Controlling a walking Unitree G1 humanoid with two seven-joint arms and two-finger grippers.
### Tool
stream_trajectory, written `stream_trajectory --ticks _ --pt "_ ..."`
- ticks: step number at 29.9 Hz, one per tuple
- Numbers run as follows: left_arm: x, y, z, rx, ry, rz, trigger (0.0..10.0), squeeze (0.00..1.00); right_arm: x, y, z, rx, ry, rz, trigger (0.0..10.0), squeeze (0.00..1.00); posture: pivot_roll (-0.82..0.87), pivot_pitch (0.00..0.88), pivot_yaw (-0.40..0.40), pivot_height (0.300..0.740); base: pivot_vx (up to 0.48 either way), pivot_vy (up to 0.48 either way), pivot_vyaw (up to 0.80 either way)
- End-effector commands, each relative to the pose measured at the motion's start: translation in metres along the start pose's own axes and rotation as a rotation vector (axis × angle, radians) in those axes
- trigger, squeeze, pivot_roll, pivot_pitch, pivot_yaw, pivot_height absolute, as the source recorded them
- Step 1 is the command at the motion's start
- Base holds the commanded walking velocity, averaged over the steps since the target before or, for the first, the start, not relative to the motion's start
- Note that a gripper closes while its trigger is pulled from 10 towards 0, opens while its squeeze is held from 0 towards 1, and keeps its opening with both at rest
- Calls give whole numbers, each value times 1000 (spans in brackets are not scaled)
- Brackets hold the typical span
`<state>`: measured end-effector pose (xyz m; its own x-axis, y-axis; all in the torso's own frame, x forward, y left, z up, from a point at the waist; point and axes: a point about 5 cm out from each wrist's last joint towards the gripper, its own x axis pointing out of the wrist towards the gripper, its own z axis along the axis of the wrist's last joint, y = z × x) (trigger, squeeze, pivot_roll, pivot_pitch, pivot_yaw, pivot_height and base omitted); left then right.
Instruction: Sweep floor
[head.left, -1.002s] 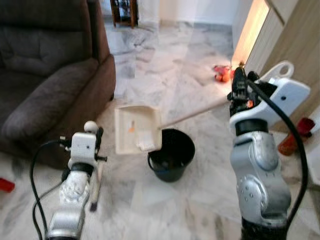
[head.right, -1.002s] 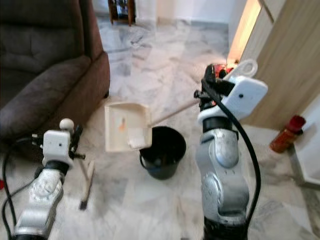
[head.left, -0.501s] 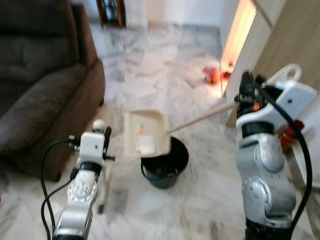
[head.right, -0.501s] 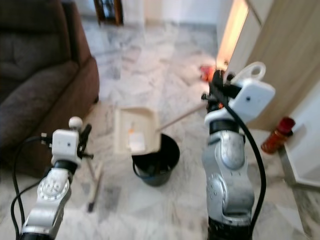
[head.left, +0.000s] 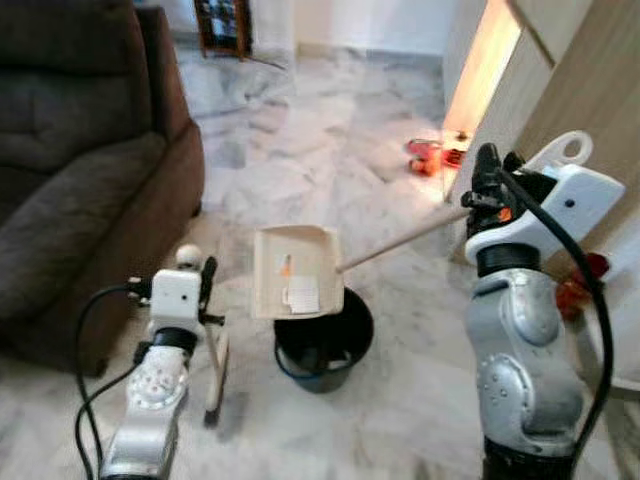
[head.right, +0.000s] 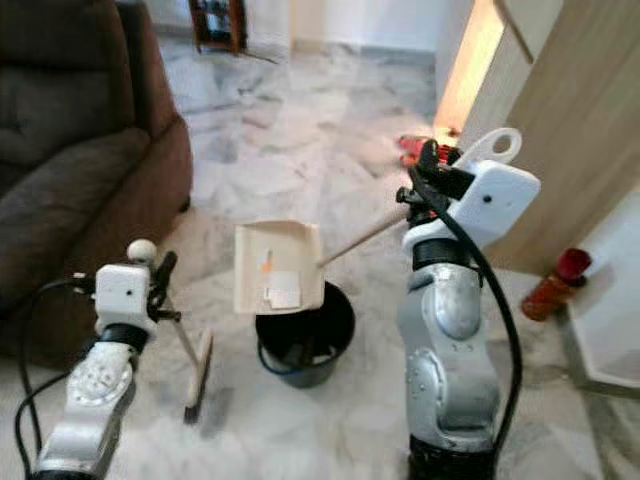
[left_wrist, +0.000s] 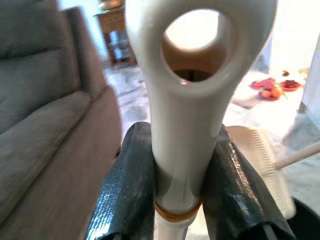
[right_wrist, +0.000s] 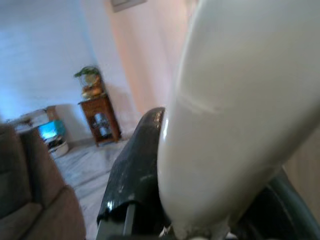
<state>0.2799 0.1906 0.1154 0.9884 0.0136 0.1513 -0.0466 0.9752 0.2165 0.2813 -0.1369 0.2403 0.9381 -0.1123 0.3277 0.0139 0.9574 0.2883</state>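
Right gripper (head.right: 428, 172) fingers pinch dustpan (head.left: 293, 272) handle, pan tilted over bucket (head.left: 322, 340); left gripper (left_wrist: 172, 187) fingers clamp broom (head.left: 215, 372) handle.

Both arms are showing silver, rounded segments w/ black joint rings. White boxy wrist housing on each; the right arm (head.left: 520, 330) is carrying a thick black cable looping along it, the left arm (head.left: 150, 390) a thinner one. Fingers (left_wrist: 127, 190) are looking black, w/ a woven, textured surface.
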Motion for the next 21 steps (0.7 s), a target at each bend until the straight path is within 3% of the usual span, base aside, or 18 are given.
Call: stream_trajectory --ticks 1,3,21 --pt "5 -5 13 5 -65 -10 10000 0 1 -1 14 14 -68 4 10000 0 7 89 -11 740 274 0 -800" --pt "5 -5 13 5 -65 -9 10000 0 1 -1 14 18 -69 4 10000 0 7 89 -11 740 272 0 -781" --pt "5 -5 14 1 -73 -8 10000 0 1 3 17 8 -90 35 10000 0 10 96 -15 740 14 0 0"
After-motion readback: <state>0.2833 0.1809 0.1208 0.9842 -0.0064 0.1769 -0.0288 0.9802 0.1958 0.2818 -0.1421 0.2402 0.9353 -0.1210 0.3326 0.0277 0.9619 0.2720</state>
